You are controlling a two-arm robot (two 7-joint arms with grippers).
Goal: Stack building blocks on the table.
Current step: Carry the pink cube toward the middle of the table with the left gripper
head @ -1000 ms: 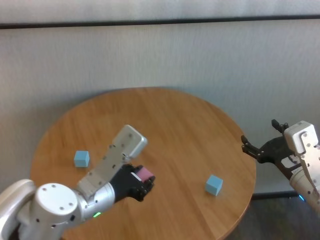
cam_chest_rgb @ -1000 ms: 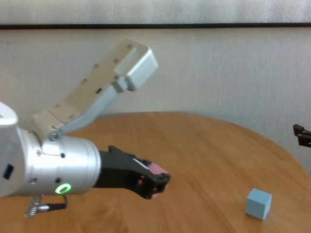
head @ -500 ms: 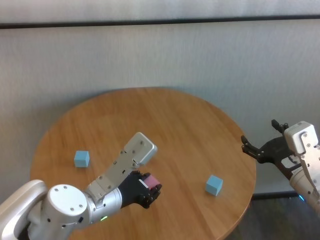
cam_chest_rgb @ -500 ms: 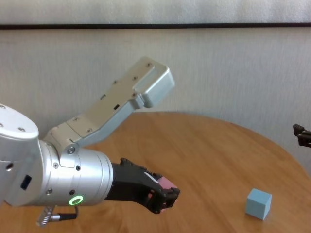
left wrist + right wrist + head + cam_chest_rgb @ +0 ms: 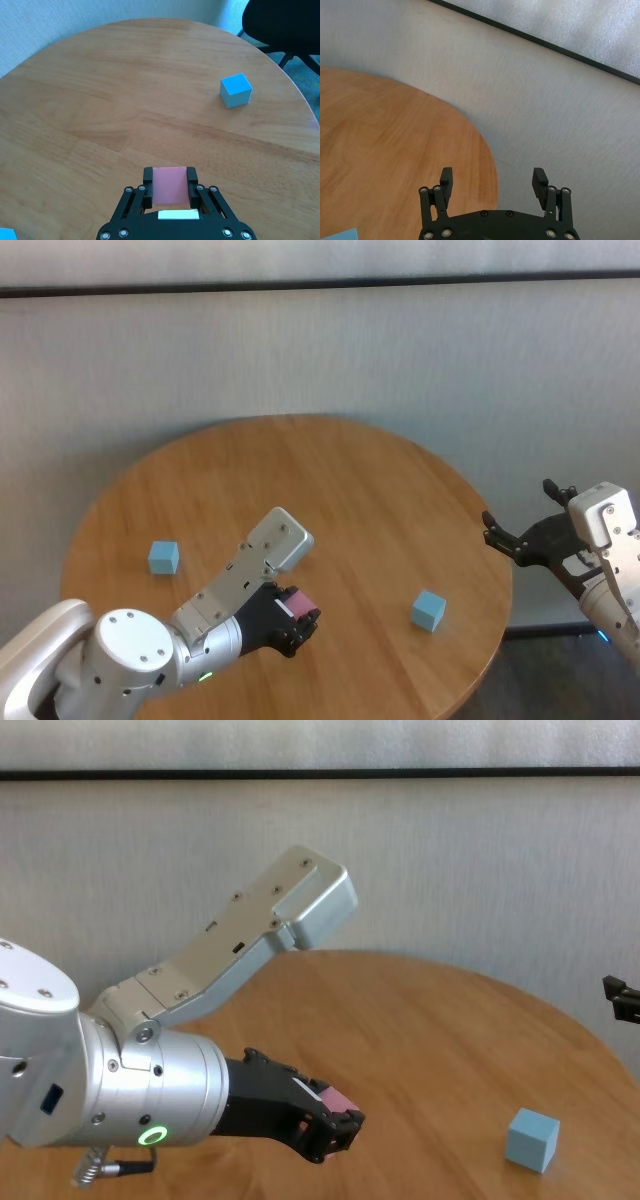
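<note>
The pink block [image 5: 170,185] sits clamped in the left gripper [image 5: 296,614] above the table [image 5: 350,480]; open that gripper here to release it onto the bare table; right gripper [image 5: 492,184] open, parked off-table.

— How many building blocks are there?
— Three. One pink block [image 5: 292,601] and two light blue ones: a blue block on the left [image 5: 164,557] and a blue block on the right [image 5: 428,610].
— Tables?
— One round table [image 5: 350,490].
— And grippers?
— Two. The left gripper [image 5: 293,622] is near the middle of the table, the right gripper [image 5: 516,539] is off its right edge.
— Anything else to count?
— One dark chair [image 5: 285,25], beyond the table's far edge in the left wrist view.
</note>
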